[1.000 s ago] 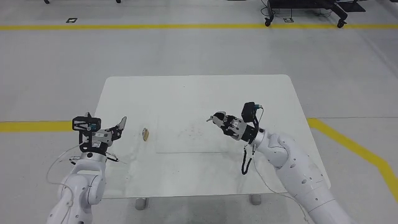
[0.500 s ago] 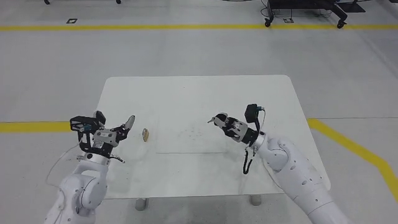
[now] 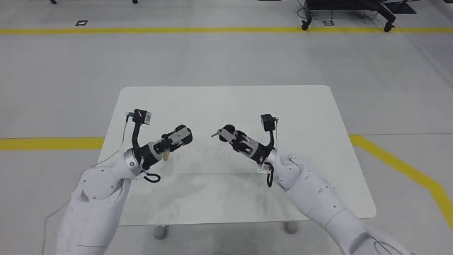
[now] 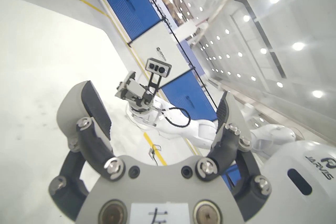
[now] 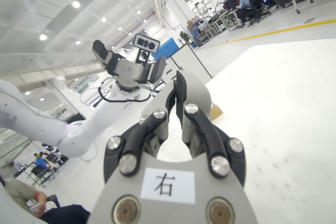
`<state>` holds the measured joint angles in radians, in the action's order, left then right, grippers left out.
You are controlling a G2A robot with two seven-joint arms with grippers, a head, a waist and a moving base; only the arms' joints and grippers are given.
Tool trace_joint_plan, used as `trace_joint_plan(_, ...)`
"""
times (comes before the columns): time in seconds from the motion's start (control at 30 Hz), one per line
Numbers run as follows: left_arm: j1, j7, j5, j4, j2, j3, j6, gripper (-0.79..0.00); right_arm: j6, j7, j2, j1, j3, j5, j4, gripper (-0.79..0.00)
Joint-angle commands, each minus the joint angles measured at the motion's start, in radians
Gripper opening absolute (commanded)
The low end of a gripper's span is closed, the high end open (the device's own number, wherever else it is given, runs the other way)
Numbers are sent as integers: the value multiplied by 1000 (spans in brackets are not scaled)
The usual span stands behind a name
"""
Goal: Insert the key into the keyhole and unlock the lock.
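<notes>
Left end effector (image 3: 185, 135) top view: hovers above the white, round-cornered rectangular desk (image 3: 297, 113), left of centre, tips aimed at the right end effector (image 3: 221, 132). The two face each other with a clear gap between them. Small tan, brass-coloured lock (image 3: 164, 154) lies on the desk just beside the left arm's wrist, on the side toward the robot and partly tucked under the arm. It is too small here to read its long axis or where the keyhole faces.

Left wrist view: left end effector (image 4: 155, 91) is spread wide, ribbed black pads facing each other with nothing between them. Right end effector (image 4: 126, 86) sits farther off above the desk (image 4: 39, 64), pointing back this way.

Right wrist view: right end effector (image 5: 176, 78) has its pads pressed together. The top view shows a small silver key pinched between them. The lock (image 5: 217, 112) shows as a flat tan block resting on the desk (image 5: 275, 104), one corner sticking out from behind the finger and the rest hidden. Long axis and keyhole direction are not readable. Left end effector (image 5: 130, 55) is beyond it, raised and spread open.
</notes>
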<state>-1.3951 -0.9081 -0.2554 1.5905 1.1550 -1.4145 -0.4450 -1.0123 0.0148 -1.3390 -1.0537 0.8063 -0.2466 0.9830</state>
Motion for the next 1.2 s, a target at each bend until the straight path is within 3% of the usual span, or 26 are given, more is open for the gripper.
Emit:
trace_joint_plan(0.0,38,-18,38,-64,2,36,-17,0,0,-15,-6,10,-19,52,3,-785)
trace_joint_plan(0.03,50,-17,43,-87,4,49,-31,-3,0,-22,-8,17,-24,68,-4,-785)
trace_joint_plan(0.17,83,-19,30,-137,8,81,-64,-197,0,-64,-16,34,-50,111,-18,-785)
trace_joint_plan(0.23,90,-25,31,-147,8,93,-72,-234,0,-86,-21,45,-61,131,-35,-785)
trace_joint_plan(0.3,96,-30,31,-154,7,97,-78,-446,0,-108,-27,56,-72,148,-55,-785)
trace_joint_plan(0.37,99,-30,32,-161,6,98,-82,-514,0,-124,-33,66,-81,168,-69,-785)
trace_joint_plan(0.77,109,5,90,-170,0,114,-89,-613,0,-173,-42,77,-71,203,-84,-785)
trace_joint_plan(0.87,107,26,103,-169,-1,114,-85,-711,0,-182,-41,72,-64,210,-80,-785)
trace_joint_plan(0.9,106,31,110,-168,-2,115,-85,-708,0,-186,-40,71,-61,212,-79,-785)
trace_joint_plan(1.0,103,41,105,-167,-3,118,-90,-603,0,-198,-39,68,-54,218,-74,-785)
trace_joint_plan(1.07,104,42,110,-167,-4,118,-91,-597,0,-209,-39,67,-50,218,-70,-785)
trace_joint_plan(1.13,104,47,108,-168,-5,120,-91,-773,0,-219,-38,65,-47,221,-67,-785)
trace_joint_plan(1.17,104,49,110,-168,-5,120,-90,-785,0,-224,-38,65,-45,224,-66,-785)
